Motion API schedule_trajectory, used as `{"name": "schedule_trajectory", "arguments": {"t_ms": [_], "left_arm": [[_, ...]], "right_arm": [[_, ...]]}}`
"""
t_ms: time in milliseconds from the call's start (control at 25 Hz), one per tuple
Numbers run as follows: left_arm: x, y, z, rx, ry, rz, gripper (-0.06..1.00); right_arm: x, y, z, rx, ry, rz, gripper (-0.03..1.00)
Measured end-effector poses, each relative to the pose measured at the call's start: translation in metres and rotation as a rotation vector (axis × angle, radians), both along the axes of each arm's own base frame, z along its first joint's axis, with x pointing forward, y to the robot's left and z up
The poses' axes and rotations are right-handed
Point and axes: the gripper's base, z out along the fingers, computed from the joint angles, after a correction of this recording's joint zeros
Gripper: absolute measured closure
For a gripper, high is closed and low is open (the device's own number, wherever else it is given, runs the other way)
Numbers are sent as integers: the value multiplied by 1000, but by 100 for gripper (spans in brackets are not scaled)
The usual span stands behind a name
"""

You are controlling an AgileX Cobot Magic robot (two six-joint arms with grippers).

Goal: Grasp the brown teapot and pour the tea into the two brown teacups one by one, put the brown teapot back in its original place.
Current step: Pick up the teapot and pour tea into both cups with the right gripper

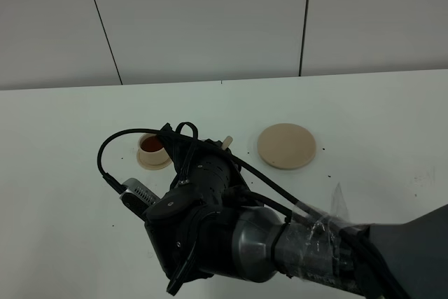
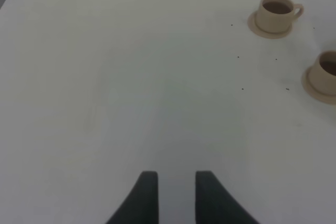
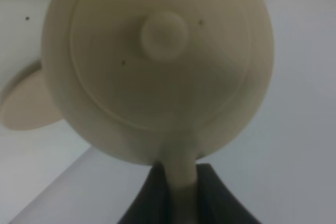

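The right gripper (image 3: pixel 181 182) was clamped on the teapot (image 3: pixel 157 66) handle, holding it above the table (image 1: pixel 378 117) by a filled cup (image 1: pixel 151 146). Farther off lay the bare saucer (image 1: pixel 286 145). The left gripper (image 2: pixel 176 182) hung slightly parted, empty.

1. Exterior high: even, bright overhead light; white counter (image 1: pixel 392 117) near washed out, no hard shadows.
2. Right arm (image 1: pixel 231 229) reads near-black, detail crushed; faint glare on its metal joint.
3. Left wrist: soft, low contrast, slightly hazy; hand (image 2: pixel 177 195) fingers dark and blurred.
4. Right wrist: brown teapot (image 3: pixel 157 66) too close, out of focus, dim underlit; hand (image 3: pixel 181 198) a dark blur.
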Motion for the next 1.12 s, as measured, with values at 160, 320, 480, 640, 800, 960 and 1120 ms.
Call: {"name": "schedule_trajectory", "arguments": {"t_ms": [160, 320, 480, 640, 800, 960, 1120], "left_arm": [[0, 0, 0, 0, 0, 0, 70], [0, 0, 0, 0, 0, 0, 70], [0, 0, 0, 0, 0, 0, 70], [0, 0, 0, 0, 0, 0, 70], [0, 0, 0, 1, 0, 0, 70], [0, 0, 0, 1, 0, 0, 70], [0, 0, 0, 1, 0, 0, 70]], "right_arm": [[0, 0, 0, 0, 0, 0, 88], [0, 0, 0, 0, 0, 0, 88], [0, 0, 0, -4, 0, 2, 88], [0, 0, 0, -9, 1, 6, 88], [0, 0, 0, -11, 1, 7, 88], [0, 0, 0, -12, 1, 7, 88], [0, 0, 0, -13, 1, 8, 88]]}}
